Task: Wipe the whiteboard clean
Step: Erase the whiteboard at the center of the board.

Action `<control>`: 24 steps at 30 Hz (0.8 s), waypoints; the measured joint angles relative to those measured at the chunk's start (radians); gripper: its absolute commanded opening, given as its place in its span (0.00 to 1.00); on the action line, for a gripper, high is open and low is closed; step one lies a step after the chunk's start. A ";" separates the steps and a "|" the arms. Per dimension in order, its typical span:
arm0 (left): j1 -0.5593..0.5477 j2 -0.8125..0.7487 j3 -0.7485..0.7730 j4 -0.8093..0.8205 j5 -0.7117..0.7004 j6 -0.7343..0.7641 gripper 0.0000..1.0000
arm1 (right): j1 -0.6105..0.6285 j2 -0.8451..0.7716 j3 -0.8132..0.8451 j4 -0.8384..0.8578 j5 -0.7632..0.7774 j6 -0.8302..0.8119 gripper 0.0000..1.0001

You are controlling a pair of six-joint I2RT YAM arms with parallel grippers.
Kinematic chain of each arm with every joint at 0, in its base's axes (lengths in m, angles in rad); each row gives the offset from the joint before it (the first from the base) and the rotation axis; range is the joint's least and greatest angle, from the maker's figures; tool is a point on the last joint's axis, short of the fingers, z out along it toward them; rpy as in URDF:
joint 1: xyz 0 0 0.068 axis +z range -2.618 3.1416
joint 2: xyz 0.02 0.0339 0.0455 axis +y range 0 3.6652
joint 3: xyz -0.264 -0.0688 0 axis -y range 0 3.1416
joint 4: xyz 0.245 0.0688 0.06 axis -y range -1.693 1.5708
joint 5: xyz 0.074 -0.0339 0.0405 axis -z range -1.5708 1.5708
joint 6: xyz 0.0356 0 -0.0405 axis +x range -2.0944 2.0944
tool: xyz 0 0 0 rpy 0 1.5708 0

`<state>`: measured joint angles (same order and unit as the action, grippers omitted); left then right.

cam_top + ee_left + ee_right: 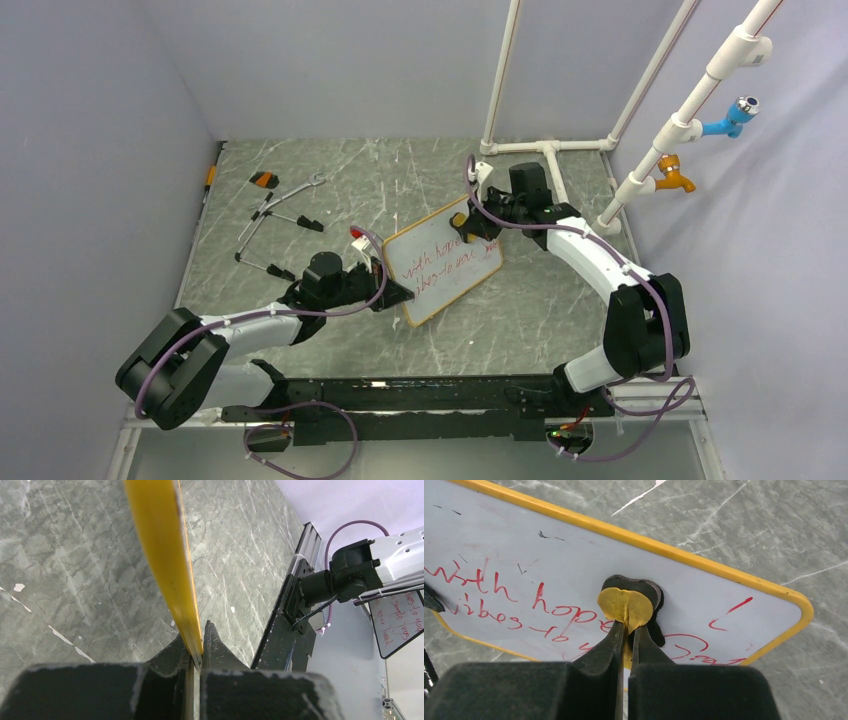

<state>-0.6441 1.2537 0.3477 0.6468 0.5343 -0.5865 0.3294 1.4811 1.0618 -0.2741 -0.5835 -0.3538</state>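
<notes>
Grey-marble table (pixel 560 310) — left end effector (pixel 403 296) clamps whiteboard (pixel 440 262), right end effector (pixel 629 630) clamps yellow pad (pixel 624 605)

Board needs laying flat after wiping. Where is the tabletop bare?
Bare: the near strip between whiteboard and black base rail; the far middle between the scattered tools and white pipe frame. Crowded: far left, among those tools.

Qty: whiteboard (pixel 445 262) x1; eraser (pixel 625 605) x1; left gripper (pixel 405 295) + right gripper (pixel 470 226) = 2; blue tap (pixel 730 117) + orange tap (pixel 675 178), 2 o'clock = 2.
</notes>
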 measured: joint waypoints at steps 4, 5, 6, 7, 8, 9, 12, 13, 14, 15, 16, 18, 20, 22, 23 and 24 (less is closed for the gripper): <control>0.000 0.000 0.000 0.000 0.001 0.002 0.00 | 0.005 0.000 0.000 0.003 0.020 0.042 0.00; 0.000 0.000 0.000 0.001 0.000 0.000 0.00 | 0.005 0.000 -0.001 0.007 0.042 0.062 0.00; 0.000 0.000 0.000 0.001 0.000 -0.002 0.00 | 0.006 0.000 -0.002 0.013 0.063 0.082 0.00; 0.000 0.000 0.000 0.001 0.000 -0.005 0.00 | 0.007 0.000 -0.003 0.020 0.083 0.103 0.00; 0.000 0.000 0.000 0.001 0.000 -0.005 0.00 | 0.003 -0.001 -0.005 0.029 0.101 0.119 0.00; 0.000 0.000 0.000 0.001 0.000 -0.005 0.00 | -0.003 -0.002 -0.008 0.039 0.115 0.130 0.00; 0.000 0.000 0.000 0.001 0.000 -0.003 0.00 | -0.025 -0.002 -0.010 0.051 0.129 0.138 0.00; 0.000 0.000 0.000 0.001 0.000 -0.001 0.00 | -0.029 -0.002 -0.010 0.050 0.122 0.134 0.00; 0.000 0.000 0.000 0.001 0.001 0.000 0.00 | -0.031 -0.002 -0.010 0.049 0.108 0.126 0.00; 0.000 0.000 0.000 0.001 0.002 0.001 0.00 | -0.032 -0.001 -0.010 0.047 0.088 0.108 0.00; 0.000 0.000 0.000 0.000 0.003 0.003 0.00 | -0.037 0.000 -0.010 0.043 0.059 0.087 0.00; 0.000 0.000 0.000 0.000 0.008 0.006 0.00 | -0.045 0.002 -0.009 0.030 0.007 0.053 0.00; 0.000 0.000 0.000 -0.001 0.010 0.008 0.00 | -0.043 0.003 -0.009 0.014 -0.042 0.022 0.00; 0.000 0.000 0.000 -0.001 0.010 0.011 0.00 | -0.035 0.004 -0.009 0.000 -0.082 0.001 0.00; 0.000 0.000 0.000 -0.001 0.011 0.014 0.00 | -0.031 0.004 -0.009 -0.005 -0.094 -0.004 0.00; 0.000 0.000 0.000 -0.002 0.011 0.016 0.00 | -0.026 0.004 -0.009 -0.007 -0.098 -0.006 0.00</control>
<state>-0.6441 1.2537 0.3473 0.6453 0.5453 -0.5705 0.3031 1.4849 1.0531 -0.2813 -0.6819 -0.3595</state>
